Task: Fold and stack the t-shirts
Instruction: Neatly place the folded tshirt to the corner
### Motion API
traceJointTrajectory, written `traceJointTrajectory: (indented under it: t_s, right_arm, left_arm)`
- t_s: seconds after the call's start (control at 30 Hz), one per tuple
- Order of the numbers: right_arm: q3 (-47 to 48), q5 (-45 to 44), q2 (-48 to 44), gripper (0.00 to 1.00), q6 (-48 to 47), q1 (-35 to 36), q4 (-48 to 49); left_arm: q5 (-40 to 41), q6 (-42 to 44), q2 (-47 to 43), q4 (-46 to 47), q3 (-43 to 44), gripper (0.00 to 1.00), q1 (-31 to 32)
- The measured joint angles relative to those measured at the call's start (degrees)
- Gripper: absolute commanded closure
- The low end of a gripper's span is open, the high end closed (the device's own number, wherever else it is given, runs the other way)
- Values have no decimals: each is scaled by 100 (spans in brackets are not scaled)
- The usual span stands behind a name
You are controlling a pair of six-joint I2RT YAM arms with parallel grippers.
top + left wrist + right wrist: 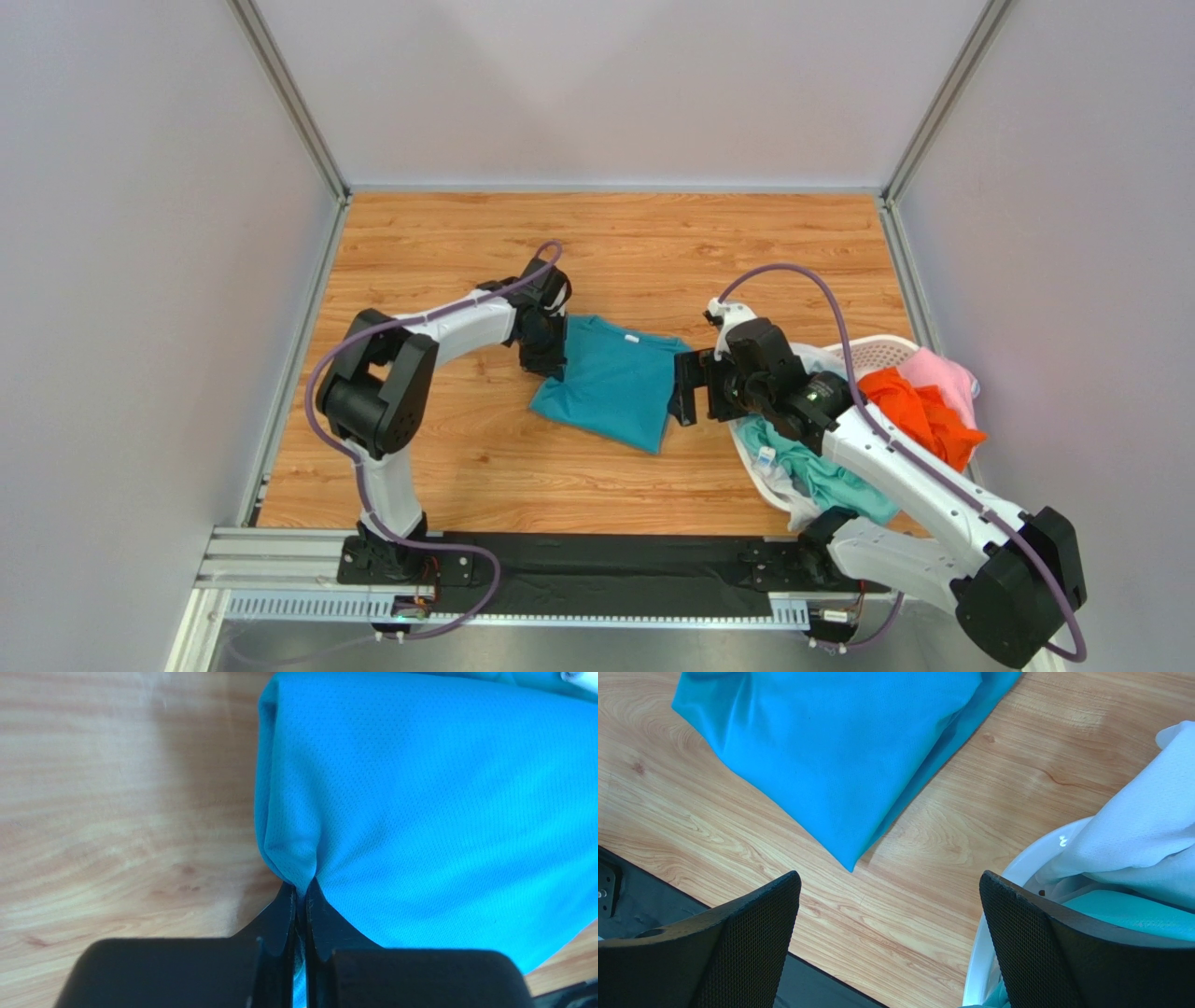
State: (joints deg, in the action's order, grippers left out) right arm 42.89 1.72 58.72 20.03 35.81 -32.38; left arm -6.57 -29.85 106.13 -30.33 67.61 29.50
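The teal-blue t-shirt (613,381) lies folded into a rough square on the wooden table. My left gripper (547,353) is shut on its left edge; in the left wrist view the cloth (435,805) is pinched between the closed fingers (300,899). My right gripper (686,388) is open and empty, held just off the shirt's right side; its view shows the shirt (836,742) ahead of the wide-apart fingers (889,910). Mint green (821,473), orange (919,413), pink (944,374) and white (1137,829) shirts lie in the basket.
The white laundry basket (887,345) stands at the right, under my right arm, its rim (1018,875) close to my right finger. A black strip runs along the table's near edge (603,557). Grey walls enclose the table.
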Motion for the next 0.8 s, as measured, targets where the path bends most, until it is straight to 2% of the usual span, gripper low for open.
traceJointTrajectory:
  t_s: [0.3, 0.5, 0.8]
  right_arm:
    - [-94, -234, -42, 0, -70, 0, 2]
    - [-94, -229, -63, 0, -138, 0, 11]
    - [-94, -236, 92, 0, -192, -39, 42]
  left_arm:
    - [1110, 22, 986, -710, 1602, 100, -70]
    - [1392, 275, 1508, -861, 2465, 100, -850]
    - [1851, 1287, 2098, -903, 3611, 100, -1882]
